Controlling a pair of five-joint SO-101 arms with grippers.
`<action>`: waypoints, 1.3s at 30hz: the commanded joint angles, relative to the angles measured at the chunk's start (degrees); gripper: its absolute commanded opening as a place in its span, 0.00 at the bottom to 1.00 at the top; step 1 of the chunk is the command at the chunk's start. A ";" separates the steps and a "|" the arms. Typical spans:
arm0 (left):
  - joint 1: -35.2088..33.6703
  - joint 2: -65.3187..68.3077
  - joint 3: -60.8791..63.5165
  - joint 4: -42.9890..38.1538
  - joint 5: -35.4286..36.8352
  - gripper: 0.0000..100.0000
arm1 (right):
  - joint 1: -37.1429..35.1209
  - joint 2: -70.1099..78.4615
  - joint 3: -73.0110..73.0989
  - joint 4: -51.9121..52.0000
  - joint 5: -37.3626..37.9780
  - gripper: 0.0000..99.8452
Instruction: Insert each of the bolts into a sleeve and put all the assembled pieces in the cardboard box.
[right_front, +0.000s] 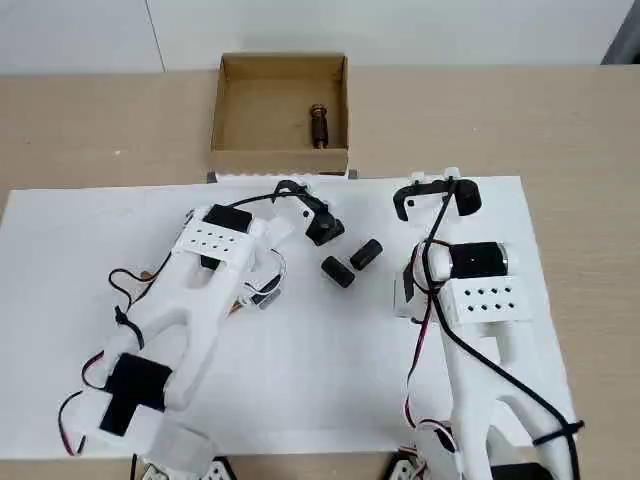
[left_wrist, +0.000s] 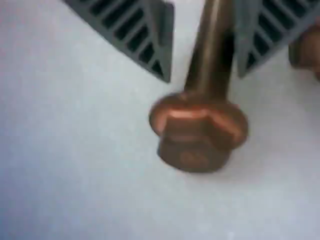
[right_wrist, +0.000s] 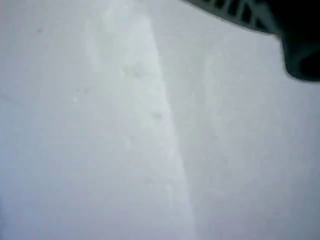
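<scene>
White sheet over tan table, its far edge meeting the cardboard box.

On the sheet, well short of the box: first sleeve, a short black cylinder on its side. Second sleeve lies just beside it, a little nearer the box, same look.

Left of the sleeves, left gripper: ribbed grey fingers apart, straddling the shank of a bolt. The bolt is copper-coloured, with a flanged hex head and a smooth shank. One finger is against the shank; a slit of sheet shows beside the other. Blurred copper piece close by.

Right gripper sits off to the right of the box; apart or together, cannot tell.

Inside the box, an assembled piece lies by the wall on the right arm's side.
</scene>
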 joint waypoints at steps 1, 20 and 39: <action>0.44 0.88 -2.42 -2.64 -0.18 0.09 | 0.13 -1.80 -0.18 -0.92 -1.93 0.00; 0.44 6.95 -11.74 1.41 0.00 0.00 | 0.13 -3.65 -2.37 1.19 -1.93 0.00; 0.35 -22.07 -24.48 16.79 8.44 0.00 | 0.13 -31.16 -2.90 8.40 6.24 0.00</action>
